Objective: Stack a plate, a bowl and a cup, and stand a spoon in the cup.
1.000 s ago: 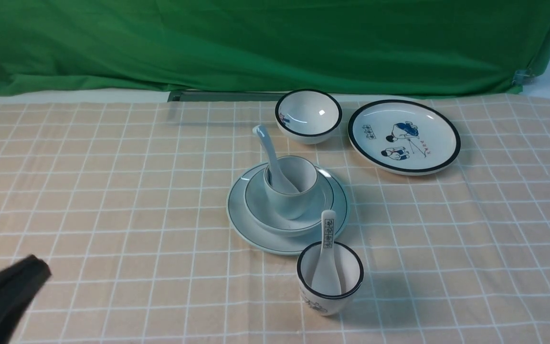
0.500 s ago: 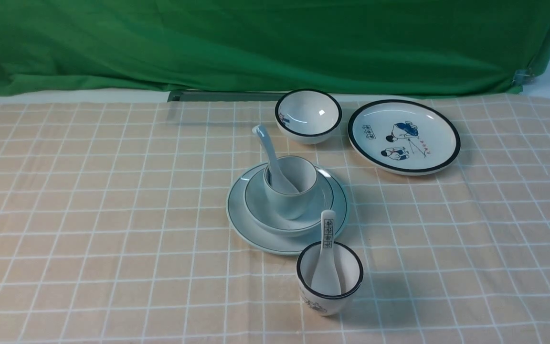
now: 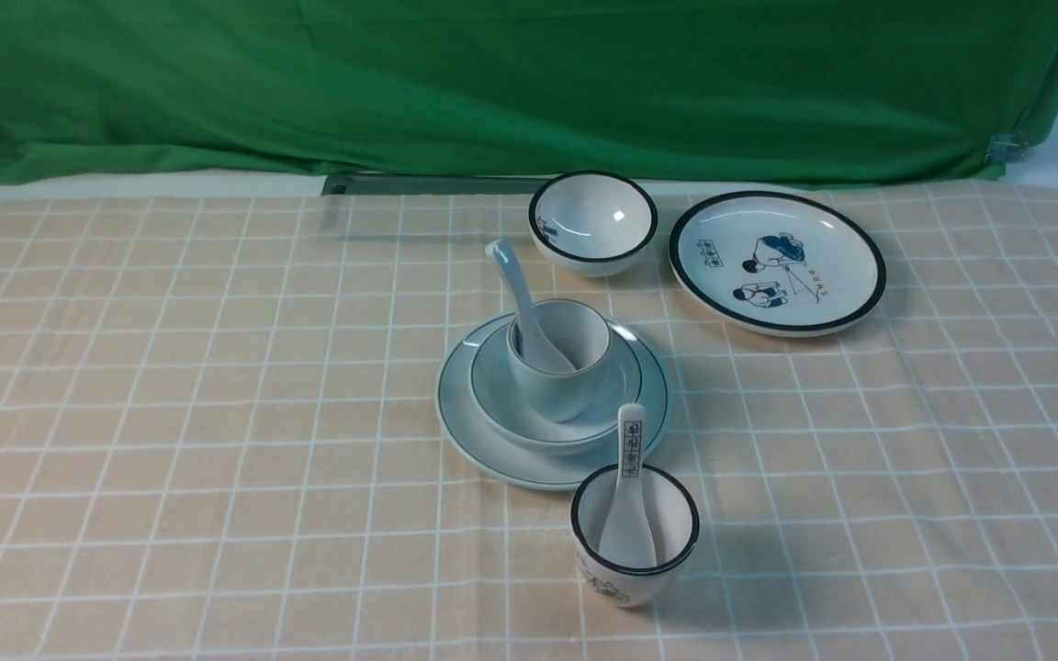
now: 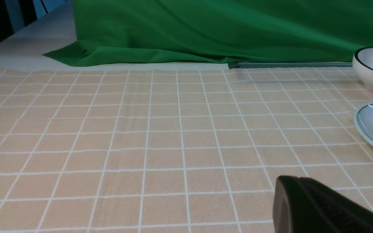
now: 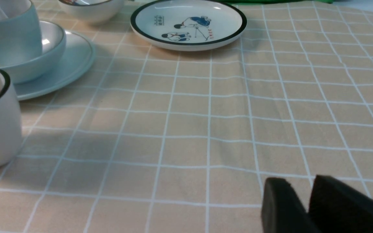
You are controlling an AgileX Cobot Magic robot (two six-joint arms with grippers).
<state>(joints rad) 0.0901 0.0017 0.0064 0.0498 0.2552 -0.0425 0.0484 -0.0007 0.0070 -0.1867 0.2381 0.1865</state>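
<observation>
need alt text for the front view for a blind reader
A pale blue-green plate, bowl and cup sit stacked mid-table on a checked cloth, a plain spoon leaning in the cup. Nearer stands a black-rimmed cup with a lettered spoon; behind are a black-rimmed bowl and a cartoon plate.

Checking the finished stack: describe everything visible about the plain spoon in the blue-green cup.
The spoon is a plain, glossy, pale bluish-white soup spoon that looks ceramic, with no markings. Its bowl end sits down inside the pale blue-green cup; its handle leans over the cup's rim, rising up, back and toward the robot's left. It touches only the cup. No gripper holds it. The cup stands in the bowl, on the plate.
</observation>
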